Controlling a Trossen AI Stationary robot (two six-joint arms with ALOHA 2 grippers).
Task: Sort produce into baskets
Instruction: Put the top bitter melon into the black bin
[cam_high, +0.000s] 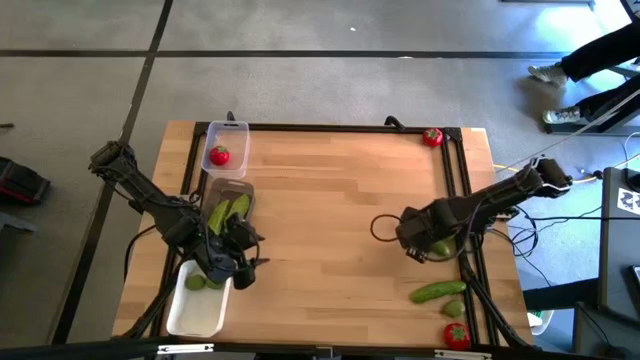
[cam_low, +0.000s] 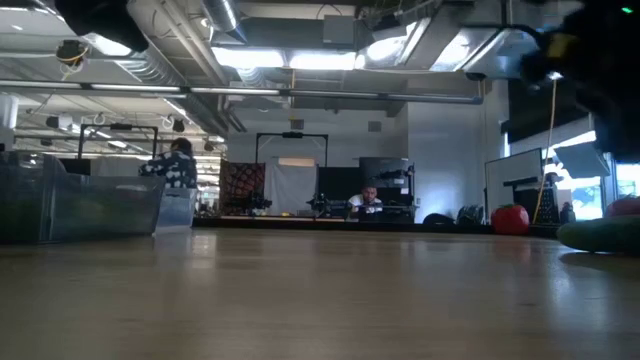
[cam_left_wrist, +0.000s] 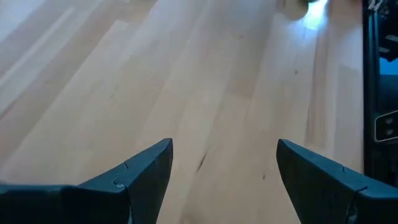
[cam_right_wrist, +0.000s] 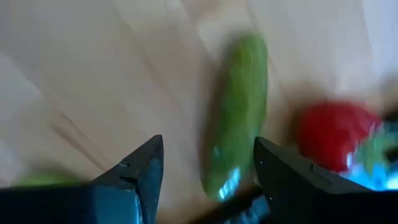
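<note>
At the table's left stand three baskets. The far clear one (cam_high: 228, 130) holds a tomato (cam_high: 219, 155), the middle clear one (cam_high: 246, 190) holds cucumbers (cam_high: 228, 211), and the white one (cam_high: 200, 312) holds limes (cam_high: 195, 282). My left gripper (cam_high: 243, 258) hovers open beside the white basket, over bare wood (cam_left_wrist: 224, 162). My right gripper (cam_high: 415, 242) points down, open, at the table's right, next to a lime (cam_high: 441, 247). In its wrist view a cucumber (cam_right_wrist: 236, 118) and a tomato (cam_right_wrist: 333, 134) lie on the wood ahead of the open fingers (cam_right_wrist: 208, 168).
A loose cucumber (cam_high: 438, 291) and tomato (cam_high: 456, 335) lie near the front right corner; another tomato (cam_high: 432, 137) sits at the far right corner. Cables run along the table's right edge (cam_high: 500, 250). The wooden middle (cam_high: 330, 210) is bare. People show in the room behind.
</note>
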